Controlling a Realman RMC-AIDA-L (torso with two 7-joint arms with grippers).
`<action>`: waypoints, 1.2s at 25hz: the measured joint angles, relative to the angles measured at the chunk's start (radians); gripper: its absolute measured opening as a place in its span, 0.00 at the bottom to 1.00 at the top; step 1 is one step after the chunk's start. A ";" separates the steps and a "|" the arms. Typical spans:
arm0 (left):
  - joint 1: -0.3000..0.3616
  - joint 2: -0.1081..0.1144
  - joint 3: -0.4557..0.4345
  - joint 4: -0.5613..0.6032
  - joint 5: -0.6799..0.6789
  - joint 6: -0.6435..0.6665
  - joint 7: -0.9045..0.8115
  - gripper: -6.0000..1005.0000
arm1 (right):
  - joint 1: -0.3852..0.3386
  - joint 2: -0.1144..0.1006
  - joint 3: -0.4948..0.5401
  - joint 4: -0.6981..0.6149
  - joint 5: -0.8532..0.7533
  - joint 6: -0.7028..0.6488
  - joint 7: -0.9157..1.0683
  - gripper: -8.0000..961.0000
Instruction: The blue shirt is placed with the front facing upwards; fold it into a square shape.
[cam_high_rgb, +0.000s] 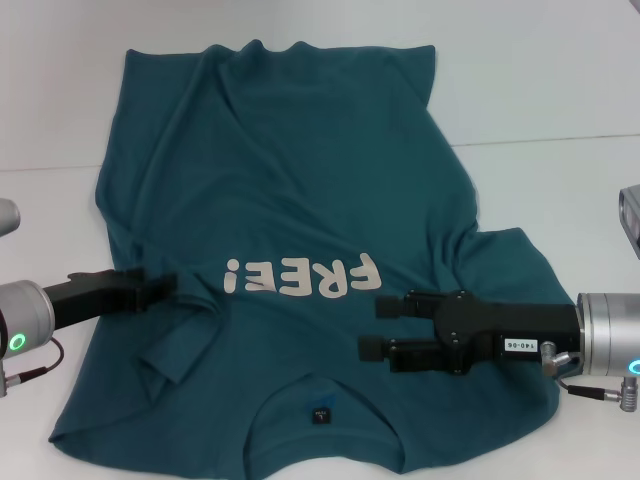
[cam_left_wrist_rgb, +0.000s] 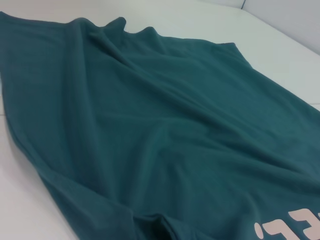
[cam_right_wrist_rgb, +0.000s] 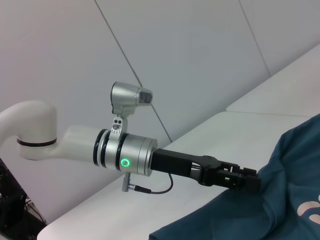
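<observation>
The blue shirt lies spread on the white table, front up, its collar and small dark neck label nearest me. Off-white "FREE!" lettering runs across the chest. At the shirt's left side, by the sleeve, my left gripper is still open, closing on a pinch of fabric, and folds bunch just below it. The right wrist view shows this left gripper at the shirt's edge. My right gripper hangs open over the shirt, just right of the lettering. The left wrist view shows mostly rumpled shirt cloth.
Bare white table surrounds the shirt on the left and right, with a seam line running across the right side. The shirt's hem reaches near the far edge. A grey wall rises behind the table.
</observation>
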 joint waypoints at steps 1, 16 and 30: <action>0.000 0.000 0.000 0.000 0.000 0.000 0.000 0.62 | 0.000 0.000 0.000 0.000 0.000 0.000 0.000 0.92; -0.008 0.001 0.013 -0.007 0.000 -0.020 -0.002 0.11 | 0.002 0.000 0.000 -0.002 0.000 -0.001 0.000 0.92; -0.023 0.001 0.013 -0.001 -0.021 0.025 -0.019 0.01 | 0.002 0.000 0.002 -0.006 0.000 0.001 0.000 0.92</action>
